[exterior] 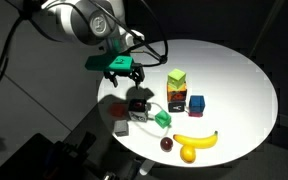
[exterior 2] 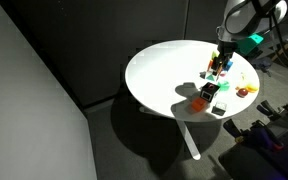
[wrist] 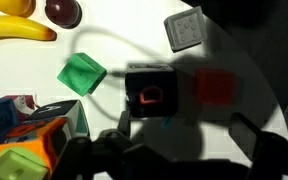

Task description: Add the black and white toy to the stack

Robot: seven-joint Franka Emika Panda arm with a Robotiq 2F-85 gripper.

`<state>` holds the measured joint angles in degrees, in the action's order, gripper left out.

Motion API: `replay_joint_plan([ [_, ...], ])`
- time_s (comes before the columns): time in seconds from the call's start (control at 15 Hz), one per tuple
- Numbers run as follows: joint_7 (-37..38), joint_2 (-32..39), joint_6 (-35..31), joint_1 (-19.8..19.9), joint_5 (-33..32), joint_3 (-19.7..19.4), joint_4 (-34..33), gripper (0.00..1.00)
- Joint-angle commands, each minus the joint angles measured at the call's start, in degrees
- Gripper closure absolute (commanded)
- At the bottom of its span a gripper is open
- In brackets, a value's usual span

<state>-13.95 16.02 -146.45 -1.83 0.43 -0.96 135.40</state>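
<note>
Exterior view, table: a round white table (exterior: pixel 234 70) carried all the pieces.
Exterior view, toy: the black and white toy (exterior: pixel 139 100) sat toward the table's 9 o'clock side, free of the stack (exterior: pixel 177 85), which stood at the toy's 2 o'clock.
Exterior view, gripper: the gripper (exterior: pixel 125 72) hung above the toy at its 11 o'clock, fingers spread wide with nothing between them.
Exterior view, neighbours: a green block (exterior: pixel 162 118) lay at the toy's 4 o'clock and a grey block (exterior: pixel 121 127) at its 7 o'clock. A blue cube (exterior: pixel 196 103) stood just beside the stack.
Exterior view, opposite side: the arm came in at 1 o'clock over the table (exterior 2: pixel 154 70). The cubes were small here but could be told apart by colour.
Wrist view, toy: the toy filled the centre, red ring mark facing up, and sat in shadow.
Wrist view, fingers: both dark fingers (wrist: pixel 94 150) showed along the 6 o'clock edge, set wider than the toy and not touching it.
Wrist view, clearance: the green block lay near at 10 o'clock and a red block (wrist: pixel 216 87) near at 3 o'clock.
Handling: it was probably a light, rigid cube with smooth faces that could slip.
Hold: two opposite flat sides, low and centred, looked best. This would keep the fingers off both neighbours and the toy level for placing on the yellow-green top cube.
</note>
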Motion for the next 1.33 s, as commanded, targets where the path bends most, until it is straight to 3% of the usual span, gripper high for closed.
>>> replay_joint_plan([
  [0.0, 0.26, 4.25, 0.14, 1.35, -1.39, 0.97, -4.06, 0.0],
  [0.53, -0.48, 11.74, -1.74, 1.61, -2.9, 1.61, -8.75, 0.0],
  [1.27, 0.56, 17.52, -9.19, 1.35, -6.59, 0.75, -8.86, 0.0],
])
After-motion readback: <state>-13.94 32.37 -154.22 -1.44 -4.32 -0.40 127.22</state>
